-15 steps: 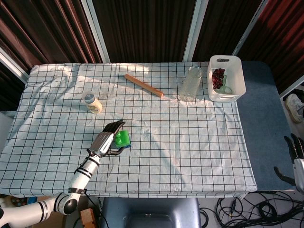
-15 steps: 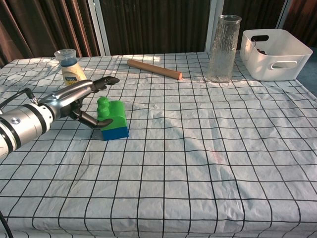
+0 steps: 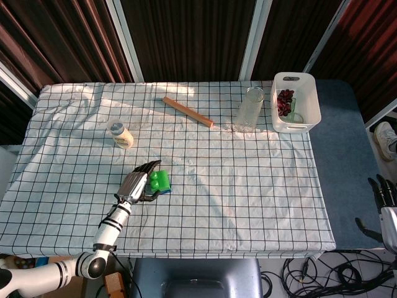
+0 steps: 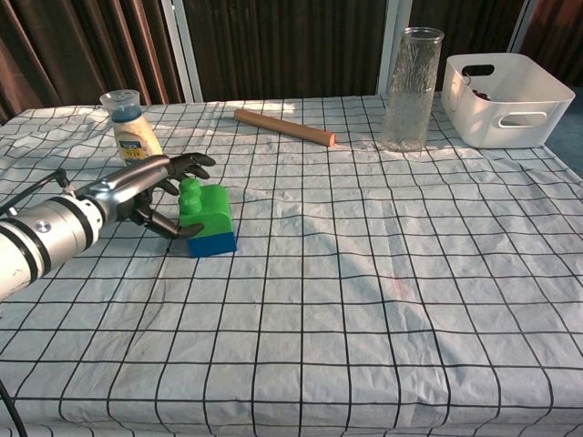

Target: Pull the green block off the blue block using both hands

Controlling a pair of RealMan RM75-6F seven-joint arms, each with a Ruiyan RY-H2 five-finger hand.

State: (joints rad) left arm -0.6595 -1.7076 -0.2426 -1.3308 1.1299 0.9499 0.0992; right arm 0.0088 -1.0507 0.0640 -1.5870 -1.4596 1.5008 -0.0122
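Note:
The green block (image 4: 208,208) sits on the blue block (image 4: 211,244) on the checked cloth, left of centre; in the head view the green block (image 3: 160,180) hides most of the blue one. My left hand (image 4: 150,193) is cupped against the stack's left side. Its fingers (image 4: 193,165) reach past the back of the green block and the thumb tip lies by the lower front-left edge, with no firm hold showing. The left hand (image 3: 140,182) also shows from above. My right hand (image 3: 384,200) hangs off the table's right side with fingers apart, holding nothing.
A small bottle (image 4: 129,116) stands behind the left hand. A wooden stick (image 4: 284,127) lies at the back centre. A tall clear glass (image 4: 409,88) stands beside a white bin (image 4: 510,102) at the back right.
My left hand's fingers have curled down from stretched out to curving behind the green block, and the hand has closed in on the stack. The blocks have not moved.

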